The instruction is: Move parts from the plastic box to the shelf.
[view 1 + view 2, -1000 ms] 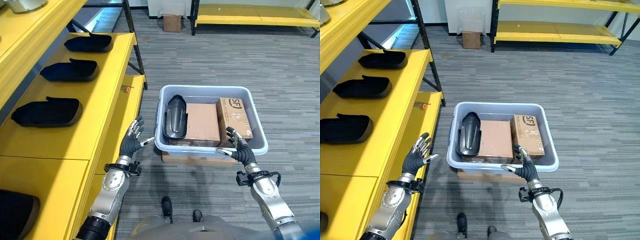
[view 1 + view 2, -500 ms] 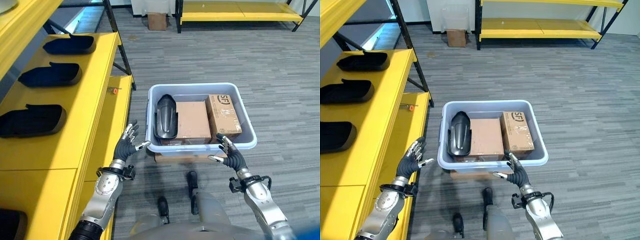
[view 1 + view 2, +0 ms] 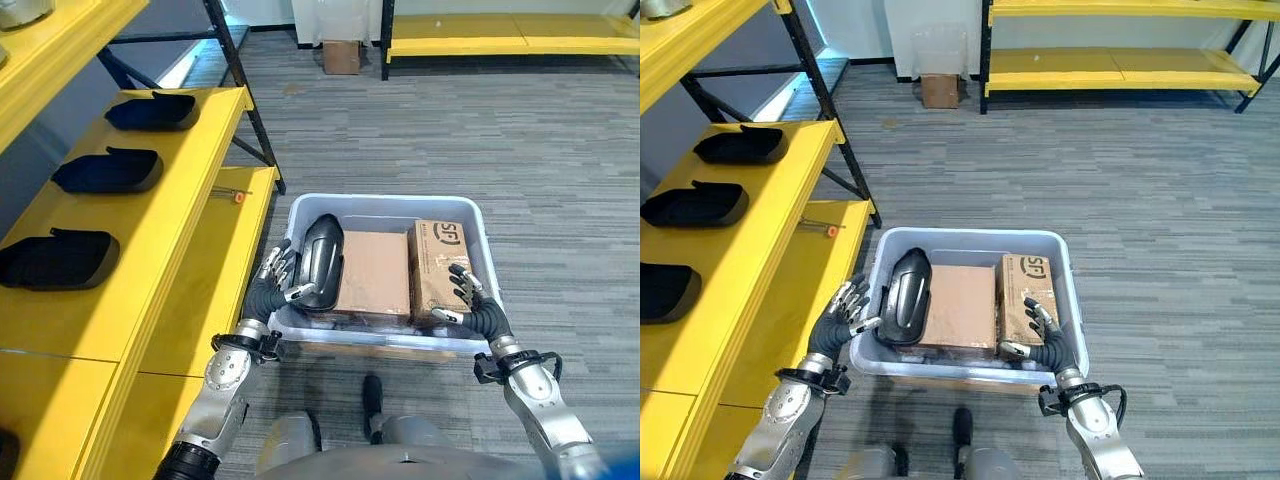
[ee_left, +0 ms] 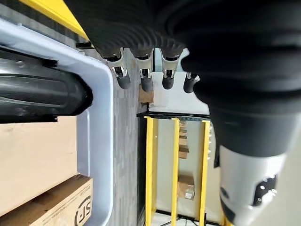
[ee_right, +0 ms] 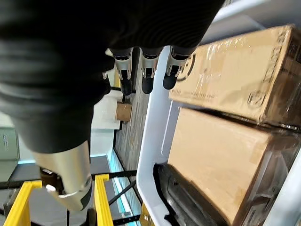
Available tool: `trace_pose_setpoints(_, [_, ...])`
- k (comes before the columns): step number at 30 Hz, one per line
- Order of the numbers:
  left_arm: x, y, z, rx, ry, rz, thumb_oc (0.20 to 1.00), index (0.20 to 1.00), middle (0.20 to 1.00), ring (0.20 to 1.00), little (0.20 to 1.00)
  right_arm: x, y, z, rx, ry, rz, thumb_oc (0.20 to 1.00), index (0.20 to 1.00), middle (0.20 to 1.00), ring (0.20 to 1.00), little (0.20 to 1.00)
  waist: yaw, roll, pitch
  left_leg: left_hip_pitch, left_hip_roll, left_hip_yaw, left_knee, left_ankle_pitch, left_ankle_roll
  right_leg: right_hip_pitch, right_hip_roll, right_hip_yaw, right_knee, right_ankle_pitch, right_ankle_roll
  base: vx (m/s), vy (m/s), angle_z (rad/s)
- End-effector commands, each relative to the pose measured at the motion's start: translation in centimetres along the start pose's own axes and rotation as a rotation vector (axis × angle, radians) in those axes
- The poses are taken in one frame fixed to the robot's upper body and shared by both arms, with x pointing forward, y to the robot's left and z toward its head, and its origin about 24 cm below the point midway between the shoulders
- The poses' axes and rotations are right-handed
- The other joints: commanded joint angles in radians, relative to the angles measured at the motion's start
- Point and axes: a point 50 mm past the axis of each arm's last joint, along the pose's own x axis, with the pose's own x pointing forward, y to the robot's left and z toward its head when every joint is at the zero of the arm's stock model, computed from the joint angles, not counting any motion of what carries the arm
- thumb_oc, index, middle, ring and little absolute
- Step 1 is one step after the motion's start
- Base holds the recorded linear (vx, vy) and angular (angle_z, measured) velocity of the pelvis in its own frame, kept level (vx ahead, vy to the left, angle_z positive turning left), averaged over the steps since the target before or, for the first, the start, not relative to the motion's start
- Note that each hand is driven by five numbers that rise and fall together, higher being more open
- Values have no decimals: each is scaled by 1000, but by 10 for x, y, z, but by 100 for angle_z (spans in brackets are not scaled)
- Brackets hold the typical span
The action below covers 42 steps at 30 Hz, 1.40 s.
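A grey-blue plastic box (image 3: 385, 205) stands on a low brown base in front of me. In it lie a black moulded part (image 3: 320, 262) on the left and two cardboard cartons, a larger one (image 3: 372, 272) and a smaller one (image 3: 437, 262). My left hand (image 3: 272, 290) is open at the box's near left corner, its straight fingers (image 4: 143, 80) close beside the black part (image 4: 42, 96). My right hand (image 3: 472, 305) is open over the near right rim, fingers (image 5: 146, 75) by the smaller carton (image 5: 230, 70). The yellow shelf (image 3: 190, 230) runs along my left.
Three black parts (image 3: 55, 257) (image 3: 108, 170) (image 3: 152, 110) lie in a row on the shelf. A small orange item (image 3: 238, 197) sits on its lower ledge. A cardboard box (image 3: 342, 55) and another yellow rack (image 3: 510, 30) stand at the back. Open carpet lies right of the box.
The camera has shifted. Both hands have closed in on the box: the left from beside the shelf to the black part, the right from over the rim to a little further in.
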Motion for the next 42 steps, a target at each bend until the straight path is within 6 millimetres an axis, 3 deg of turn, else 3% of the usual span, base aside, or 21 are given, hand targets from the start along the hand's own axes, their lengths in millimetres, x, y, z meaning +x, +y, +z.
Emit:
trace_pose_setpoints(1, [1,5,25,5,-127,6,1000,1000,1000,1000,1000,1,-17,27,-19,-148,-63,1000,1000,1000,1000,1000,-3,29,-9,18,136,-27,-188,199,-13,42,-78,56,72,-82,149,142,341,-28])
trace_pose_setpoints(2, [2,6,26,11,-132,8,1000,1000,1000,1000,1000,2,-20,29,-31,-159,-74,1000,1000,1000,1000,1000,-7,46,-6,19,158,-9,-249,252,-34,45,-80,58,74,-91,153,106,405,22])
trace_pose_setpoints(4, [3,5,24,-1,-131,8,1000,1000,1000,1000,1000,2,-19,27,-29,-149,-75,1000,1000,1000,1000,1000,-15,83,-12,60,168,55,-298,234,-63,53,-89,66,62,-95,169,144,414,1])
trace_pose_setpoints(5, [3,4,26,-2,-138,-2,1000,1000,1000,1000,1000,2,-18,26,-18,-145,-87,1000,1000,1000,1000,1000,-19,93,-15,67,147,78,-298,225,-65,64,-113,59,48,-81,182,202,380,-46])
trace_pose_setpoints(10, [15,6,52,84,-249,-20,1000,1000,1000,1000,1000,12,10,35,38,-185,12,1000,1000,1000,1000,1000,-11,60,7,50,60,161,-298,174,-25,24,-225,75,26,-17,255,125,362,-22])
trace_pose_setpoints(13, [33,-5,71,111,-342,-28,1000,1000,1000,1000,1000,17,14,47,38,-234,16,1000,1000,1000,1000,1000,-21,44,29,6,44,172,-298,173,-21,-22,-241,84,14,9,266,-5,108,-4])
trace_pose_setpoints(20, [60,-27,88,116,-429,-22,1000,1000,1000,1000,1000,21,18,72,38,-357,3,1000,1000,1000,1000,1000,-45,17,84,-41,68,196,-298,185,-31,-106,-222,108,18,27,268,-30,-13,-21])
trace_pose_setpoints(31, [79,-45,106,237,-534,0,1000,1000,1000,1000,1000,23,24,86,53,-429,28,1000,1000,1000,1000,1000,-73,3,140,-73,100,226,-298,200,-52,-178,-190,143,24,42,266,-29,-38,-15])
trace_pose_setpoints(42, [89,-31,122,321,-609,180,1000,1000,1000,1000,1000,23,24,94,62,-477,17,1000,1000,1000,1000,1000,-92,-3,180,-110,113,247,-298,212,-63,-236,-179,161,26,59,265,-18,-19,-7])
